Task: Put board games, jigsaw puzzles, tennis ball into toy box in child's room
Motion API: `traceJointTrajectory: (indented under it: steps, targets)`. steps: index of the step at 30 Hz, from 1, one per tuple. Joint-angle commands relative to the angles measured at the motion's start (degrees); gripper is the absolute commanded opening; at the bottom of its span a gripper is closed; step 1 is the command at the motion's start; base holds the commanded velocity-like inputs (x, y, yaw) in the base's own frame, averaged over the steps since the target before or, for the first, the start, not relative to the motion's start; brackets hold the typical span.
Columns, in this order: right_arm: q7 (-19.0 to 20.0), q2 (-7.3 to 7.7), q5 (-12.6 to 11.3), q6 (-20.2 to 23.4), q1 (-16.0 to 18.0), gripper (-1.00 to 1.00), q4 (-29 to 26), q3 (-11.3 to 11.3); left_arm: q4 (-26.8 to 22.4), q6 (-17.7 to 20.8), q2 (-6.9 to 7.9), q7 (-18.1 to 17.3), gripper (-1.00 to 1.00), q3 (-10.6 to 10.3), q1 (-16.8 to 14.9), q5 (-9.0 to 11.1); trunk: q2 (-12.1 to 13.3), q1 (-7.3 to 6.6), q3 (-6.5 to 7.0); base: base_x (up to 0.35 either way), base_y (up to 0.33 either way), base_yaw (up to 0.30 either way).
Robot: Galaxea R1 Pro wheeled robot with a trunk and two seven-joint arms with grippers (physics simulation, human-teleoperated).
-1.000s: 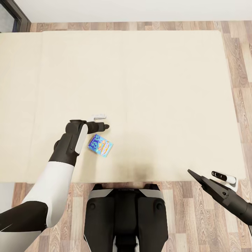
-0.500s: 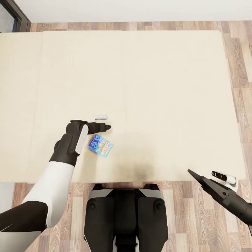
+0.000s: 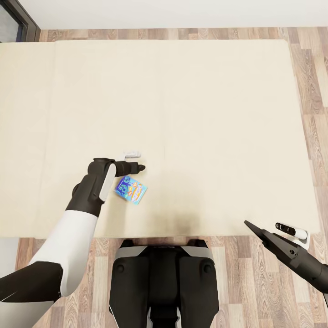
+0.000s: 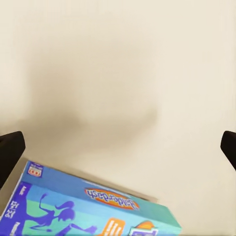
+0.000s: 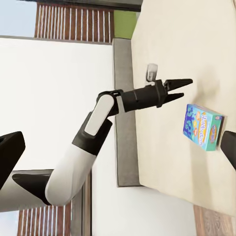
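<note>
The left claw sits left of centre in the head view, fingers spread wide and holding nothing, above the bed. 1 board game lies just below it. The right claw, lower right, is open and empty.

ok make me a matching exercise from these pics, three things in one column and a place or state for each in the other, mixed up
Things:
1. board game
2. left gripper
3. right gripper

Places or states:
A. off the bed's near edge, over the wooden floor
B. lying flat on the bed, held by nothing
C. open, above the mattress, just beyond the box

Pairs: 1-B, 2-C, 3-A
</note>
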State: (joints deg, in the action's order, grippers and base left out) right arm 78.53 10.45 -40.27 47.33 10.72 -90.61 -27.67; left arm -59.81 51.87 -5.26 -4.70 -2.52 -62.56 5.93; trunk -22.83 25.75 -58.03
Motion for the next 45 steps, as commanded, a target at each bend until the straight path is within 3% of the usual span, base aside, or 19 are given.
traceJointTrajectory:
  steps: [1, 15, 36, 45]
  targets:
    - [0.0, 0.01, -0.2, 0.5, 0.0, 1.00, 0.0, 0.0, 0.7, 0.0, 0.00, 0.2, 1.00, 0.0, 0.0, 0.5, -0.1, 0.03, -0.05, 0.000, 0.000, 0.000]
    - [0.1, 0.01, -0.2, 0.5, 0.0, 1.00, 0.0, 0.0, 5.4, -3.8, 0.07, 0.1, 1.00, 0.1, 0.0, 0.4, -0.1, 0.03, -0.05, 0.000, 0.000, 0.000]
    - [0.0, 0.01, -0.2, 0.5, 0.0, 1.00, 0.0, 0.0, 5.8, -3.4, 0.08, 0.3, 1.00, -0.1, 0.0, 0.3, -0.1, 0.03, -0.05, 0.000, 0.000, 0.000]
    - [0.0, 0.01, -0.2, 0.5, 0.0, 1.00, 0.0, 0.0, 8.6, -3.1, 0.19, 0.4, 1.00, 0.2, 0.0, 0.3, -0.1, 0.03, -0.05, 0.000, 0.000, 0.000]
